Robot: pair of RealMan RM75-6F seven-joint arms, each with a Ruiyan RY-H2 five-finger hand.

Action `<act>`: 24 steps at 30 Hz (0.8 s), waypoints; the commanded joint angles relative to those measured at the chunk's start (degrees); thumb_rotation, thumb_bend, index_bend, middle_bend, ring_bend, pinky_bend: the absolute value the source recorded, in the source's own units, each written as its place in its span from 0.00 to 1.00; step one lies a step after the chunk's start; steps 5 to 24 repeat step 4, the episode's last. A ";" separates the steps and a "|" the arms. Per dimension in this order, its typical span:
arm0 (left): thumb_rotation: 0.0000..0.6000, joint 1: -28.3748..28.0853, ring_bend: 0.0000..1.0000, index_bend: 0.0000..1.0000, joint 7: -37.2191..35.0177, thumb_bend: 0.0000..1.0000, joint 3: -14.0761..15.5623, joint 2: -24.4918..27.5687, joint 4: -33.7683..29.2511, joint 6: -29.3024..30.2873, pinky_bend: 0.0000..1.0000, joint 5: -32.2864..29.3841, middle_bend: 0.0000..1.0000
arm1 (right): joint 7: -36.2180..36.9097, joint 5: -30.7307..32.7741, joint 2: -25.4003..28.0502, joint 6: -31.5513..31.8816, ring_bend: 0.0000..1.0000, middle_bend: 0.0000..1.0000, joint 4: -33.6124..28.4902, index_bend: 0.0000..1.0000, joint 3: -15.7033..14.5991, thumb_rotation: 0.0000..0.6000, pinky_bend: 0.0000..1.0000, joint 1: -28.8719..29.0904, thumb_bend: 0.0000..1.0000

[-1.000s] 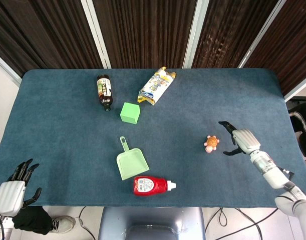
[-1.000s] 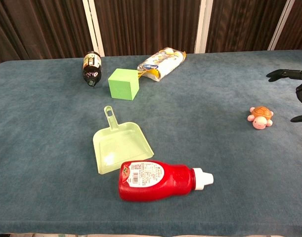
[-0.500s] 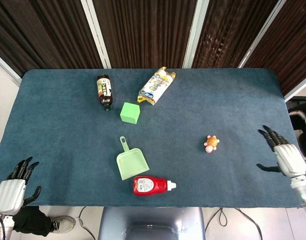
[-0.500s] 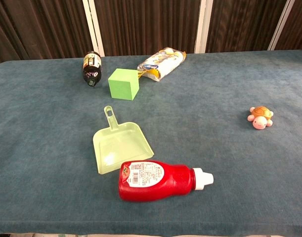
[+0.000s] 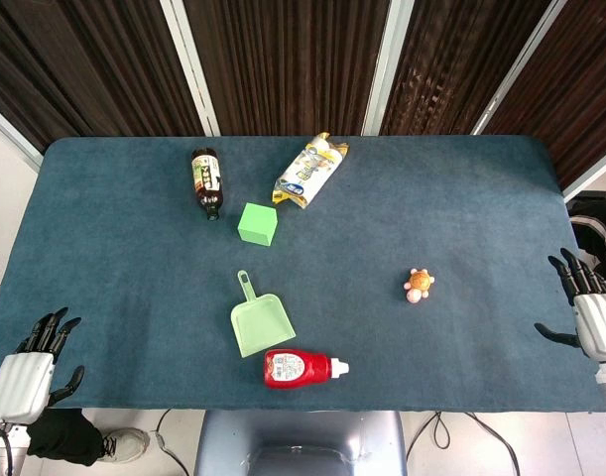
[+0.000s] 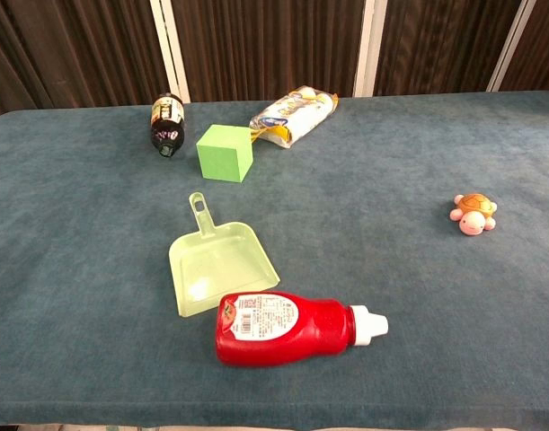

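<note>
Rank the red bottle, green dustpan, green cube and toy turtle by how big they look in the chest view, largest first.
1. Red bottle and green dustpan: alike, and both nearest the camera, so unranked.
2. Green cube, farther back.
3. Toy turtle, clearly smallest.

Blue-carpeted table (image 5: 104, 228), dark slatted wall (image 5: 283, 59), white vertical strips (image 5: 387, 59)

open cloth around toy turtle (image 5: 419, 284); dustpan (image 5: 262, 322) well apart.
</note>
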 commanded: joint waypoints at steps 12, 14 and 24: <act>1.00 -0.21 0.07 0.14 0.06 0.35 0.01 -0.01 -0.05 -0.31 0.33 -0.01 0.05 | 0.66 -0.61 0.23 -1.11 0.12 0.08 -0.30 0.08 0.41 1.00 0.29 0.01 0.04; 1.00 -0.21 0.07 0.14 0.06 0.35 0.01 -0.01 -0.05 -0.31 0.33 -0.01 0.05 | 0.66 -0.61 0.23 -1.11 0.12 0.08 -0.30 0.08 0.41 1.00 0.29 0.01 0.04; 1.00 -0.21 0.07 0.14 0.06 0.35 0.01 -0.01 -0.05 -0.31 0.33 -0.01 0.05 | 0.66 -0.61 0.23 -1.11 0.12 0.08 -0.30 0.08 0.41 1.00 0.29 0.01 0.04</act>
